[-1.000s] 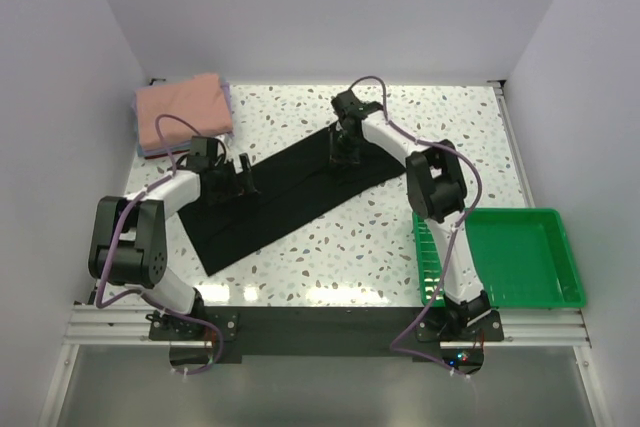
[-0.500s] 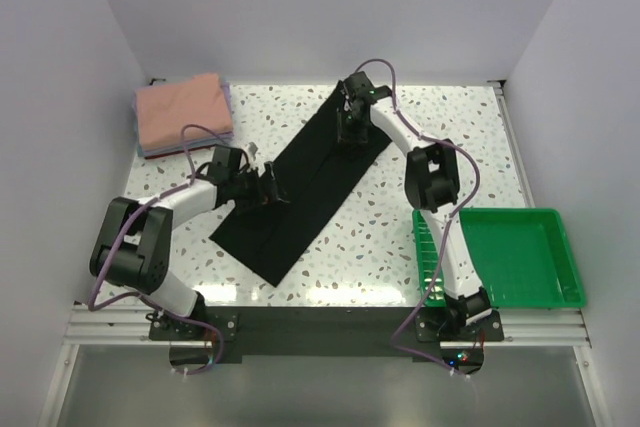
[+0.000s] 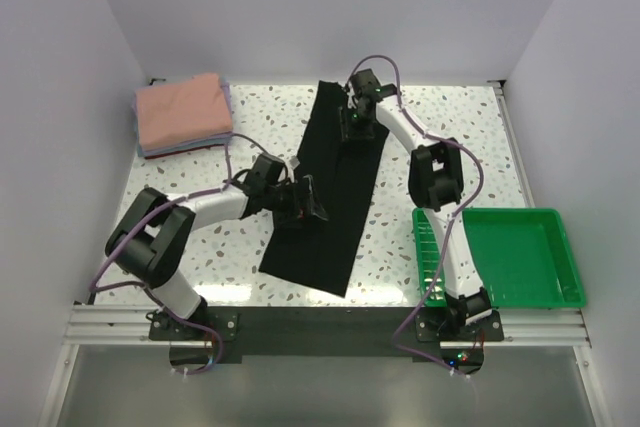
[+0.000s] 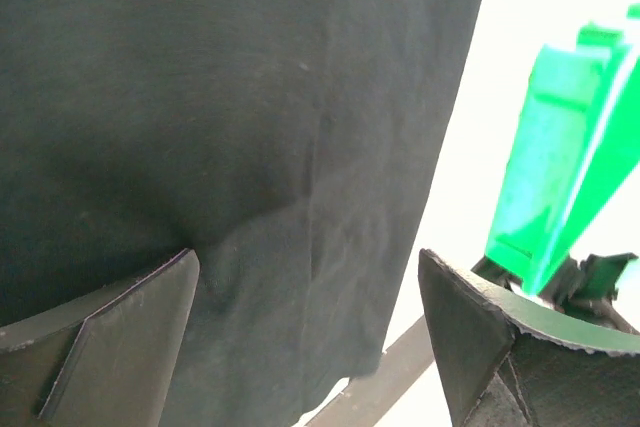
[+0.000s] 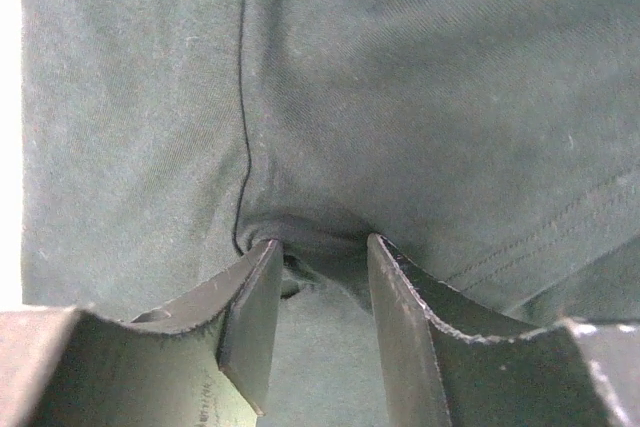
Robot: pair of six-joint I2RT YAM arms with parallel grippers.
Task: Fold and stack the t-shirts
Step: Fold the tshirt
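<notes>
- Top external view: the black t-shirt [image 3: 345, 217] has swung round since the earlier frames. It then lay slantwise from the near-left part of the counter [image 3: 455, 117] towards the far-right. It now runs almost straight from the far edge to the near edge, about mid-counter.
- The left hand [image 3: 308, 202] has travelled from the left side towards the centre and now sits on the shirt's left border, about halfway along it.
- The right hand [image 3: 352, 127] has shifted towards the far edge and is over the shirt's far end.
- The folded stack [image 3: 183, 112] in the far-left corner and the green tray [image 3: 500, 212] at the near-right corner are where they were.
- In the left wrist view, the left hand [image 4: 310, 287] has its fingers [image 4: 120, 327] spread wide over the black cloth [image 4: 220, 97], with nothing pinched between them. The cloth puckers slightly beside one finger, and the tray [image 4: 550, 147] shows beyond the shirt's edge.
- In the right wrist view, the right hand [image 5: 320, 245] is opening, with a small bunched fold of the black fabric [image 5: 430, 77] still between its fingers [image 5: 250, 307].
- Count: one black t-shirt spread out, one folded stack with a salmon-pink shirt on top and lavender edges beneath, one tray and two arms. How many shirts lie under the pink one cannot be told.
</notes>
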